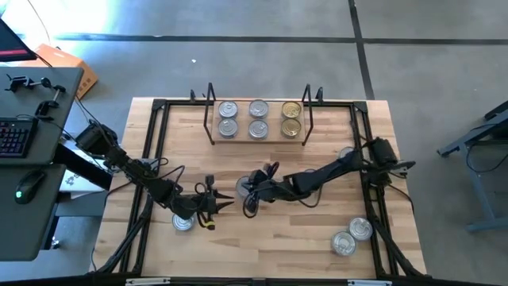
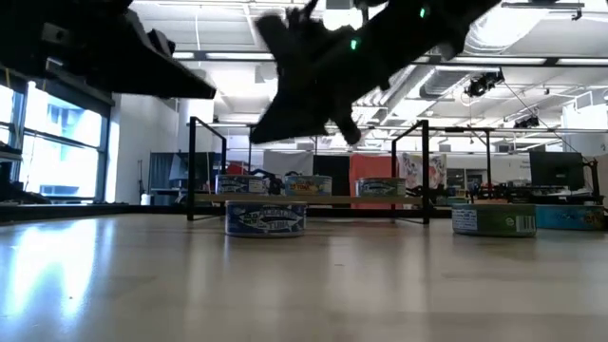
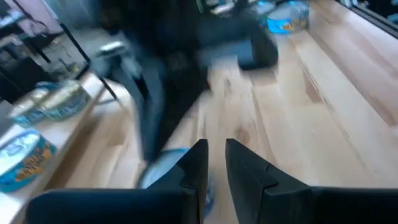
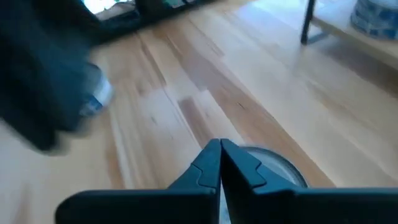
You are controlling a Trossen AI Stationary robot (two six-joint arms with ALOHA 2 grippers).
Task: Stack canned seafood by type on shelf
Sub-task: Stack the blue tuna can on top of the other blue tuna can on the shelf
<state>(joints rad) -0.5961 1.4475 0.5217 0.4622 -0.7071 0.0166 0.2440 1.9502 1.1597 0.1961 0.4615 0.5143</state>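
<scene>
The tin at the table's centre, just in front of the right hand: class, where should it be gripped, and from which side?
Grip the centre tin across its curved side wall, coming from above: it sits flat, lid up. The right hand is shut and must open first.

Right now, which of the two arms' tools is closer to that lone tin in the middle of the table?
Right. The right tool hangs just beside the tin; the left tool sits farther off, toward the table's front.
</scene>
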